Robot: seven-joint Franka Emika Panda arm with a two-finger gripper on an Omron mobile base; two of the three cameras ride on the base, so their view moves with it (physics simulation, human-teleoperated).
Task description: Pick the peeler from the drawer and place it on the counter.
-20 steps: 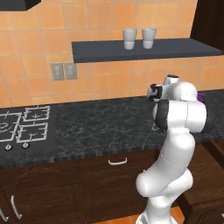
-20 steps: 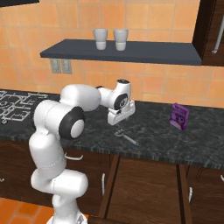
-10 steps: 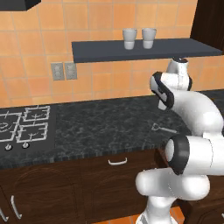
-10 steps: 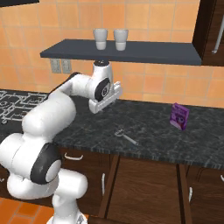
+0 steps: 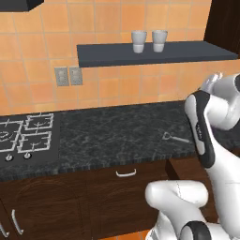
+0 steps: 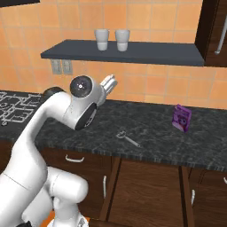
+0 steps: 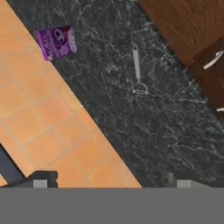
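The thin silver-grey metal peeler lies flat on the black speckled stone table, apart from the raised, released gripper.

Both base views plus perhaps rolled hand view over counter

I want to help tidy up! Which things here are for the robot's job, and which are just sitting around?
For the job:
peeler, lying on the counter
counter

Just sitting around:
purple packet
two cups on the shelf
stove
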